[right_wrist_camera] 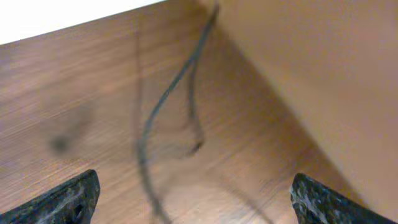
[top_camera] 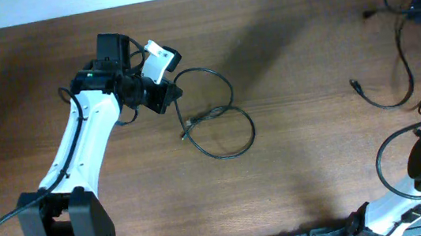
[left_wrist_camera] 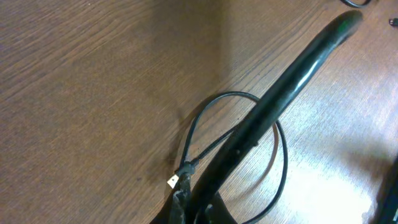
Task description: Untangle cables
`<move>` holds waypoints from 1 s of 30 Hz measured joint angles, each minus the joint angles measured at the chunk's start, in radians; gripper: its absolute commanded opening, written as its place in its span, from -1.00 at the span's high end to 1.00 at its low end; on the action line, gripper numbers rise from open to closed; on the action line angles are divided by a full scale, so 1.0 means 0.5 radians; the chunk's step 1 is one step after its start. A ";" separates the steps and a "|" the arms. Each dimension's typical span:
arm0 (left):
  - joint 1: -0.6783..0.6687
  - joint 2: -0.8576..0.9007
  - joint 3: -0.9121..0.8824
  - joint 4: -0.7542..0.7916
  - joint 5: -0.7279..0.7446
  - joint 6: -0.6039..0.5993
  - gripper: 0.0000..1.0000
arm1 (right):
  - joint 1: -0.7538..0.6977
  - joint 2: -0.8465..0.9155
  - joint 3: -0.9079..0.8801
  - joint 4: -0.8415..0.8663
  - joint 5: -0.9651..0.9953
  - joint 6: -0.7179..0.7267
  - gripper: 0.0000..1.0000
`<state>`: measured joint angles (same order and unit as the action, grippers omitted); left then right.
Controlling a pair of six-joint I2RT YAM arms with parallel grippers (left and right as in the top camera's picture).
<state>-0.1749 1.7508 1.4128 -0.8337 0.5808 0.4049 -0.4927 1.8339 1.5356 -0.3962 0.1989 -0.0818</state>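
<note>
On the table (top_camera: 295, 164), looped cable (top_camera: 252, 127), plug (top_camera: 188, 128) lower-left

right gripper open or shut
Open. The right gripper has its fingertips at opposite lower corners of its wrist view, wide apart, gripping nothing.
</note>
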 measured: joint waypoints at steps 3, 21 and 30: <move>0.000 0.000 0.000 -0.014 0.000 0.000 1.00 | 0.000 -0.086 -0.001 -0.105 -0.347 0.003 -0.94; -0.295 -0.399 -0.005 -0.072 0.059 0.372 1.00 | 0.807 -0.674 0.003 -0.890 -2.267 -0.660 -0.94; -0.295 -0.570 -0.005 -0.021 0.032 0.544 1.00 | 1.321 -0.718 0.004 -1.033 -2.251 -0.807 -0.94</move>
<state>-0.3225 1.4658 1.4101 -0.8440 0.5968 0.6769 0.1677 1.4750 1.5375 -0.9127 -0.9268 -0.4854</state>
